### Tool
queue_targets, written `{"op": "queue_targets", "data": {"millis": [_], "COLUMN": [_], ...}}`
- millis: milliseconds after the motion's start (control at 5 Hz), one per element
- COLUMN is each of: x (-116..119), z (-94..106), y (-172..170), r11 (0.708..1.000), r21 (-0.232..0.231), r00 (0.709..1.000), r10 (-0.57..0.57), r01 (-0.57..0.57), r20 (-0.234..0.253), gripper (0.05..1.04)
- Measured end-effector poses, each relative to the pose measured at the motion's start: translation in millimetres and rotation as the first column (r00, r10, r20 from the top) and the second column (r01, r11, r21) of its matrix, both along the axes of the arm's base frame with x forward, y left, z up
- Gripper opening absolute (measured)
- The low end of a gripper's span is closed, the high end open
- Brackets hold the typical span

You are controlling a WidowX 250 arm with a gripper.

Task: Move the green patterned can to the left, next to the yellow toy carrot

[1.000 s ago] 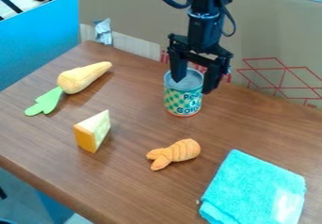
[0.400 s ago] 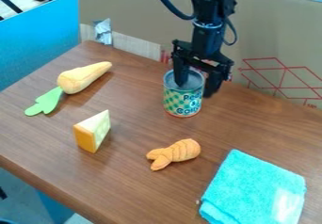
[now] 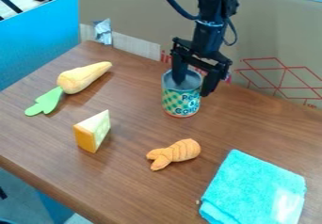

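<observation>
Clock read from the can, 12 toward the top of the view. Pincer (image 3: pixel 192 87) is hanging over the can (image 3: pixel 179 101), spread, a clear gap showing between its fingers. One finger is dipping inside the open mouth; the other is standing outside the wall at about 3 o'clock, so the rim is running between them. Cannot tell whether the outer finger is touching. The can is standing upright, its patterned label facing the viewer.

Yellow toy root vegetable (image 3: pixel 80 78) is lying between 9 and 10 o'clock, green leafy end pointing down-left. Cheese wedge (image 3: pixel 93 131) is standing at 8. Small orange ridged toy (image 3: pixel 179 151), forked at one end, is lying at 6. Folded turquoise cloth (image 3: pixel 252 188) is spreading at 5, near the table's lower edge.

Obstacles: the can's wall is coming between the fingers; cardboard sheet (image 3: pixel 138 11), marked with red lines, is rising close behind at 12.

Brown wood-grain table (image 3: pixel 125 183) is carrying everything. Crumpled silvery piece (image 3: pixel 103 31) is sticking up by the far corner, toward 11. Blue panel (image 3: pixel 37 49) is standing at 10.
</observation>
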State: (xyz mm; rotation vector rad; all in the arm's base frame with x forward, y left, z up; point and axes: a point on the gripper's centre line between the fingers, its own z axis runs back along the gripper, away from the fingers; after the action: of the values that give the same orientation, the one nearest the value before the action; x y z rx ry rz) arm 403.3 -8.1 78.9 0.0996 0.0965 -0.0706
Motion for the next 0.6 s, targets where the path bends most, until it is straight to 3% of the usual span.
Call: {"op": "queue_targets", "data": {"millis": [400,600], "x": [-20.6,-22.9], "z": [-2.3,-1.8], "y": [41.0,60.4], "r11": [0.997,0.995], "r21": [-0.021,-0.021], "r00": [0.995,0.994], "r10": [0.079,0.100], "r01": [-0.080,-0.101], "r20": [-0.066,-0.045], "gripper": [1.003,1.003]}}
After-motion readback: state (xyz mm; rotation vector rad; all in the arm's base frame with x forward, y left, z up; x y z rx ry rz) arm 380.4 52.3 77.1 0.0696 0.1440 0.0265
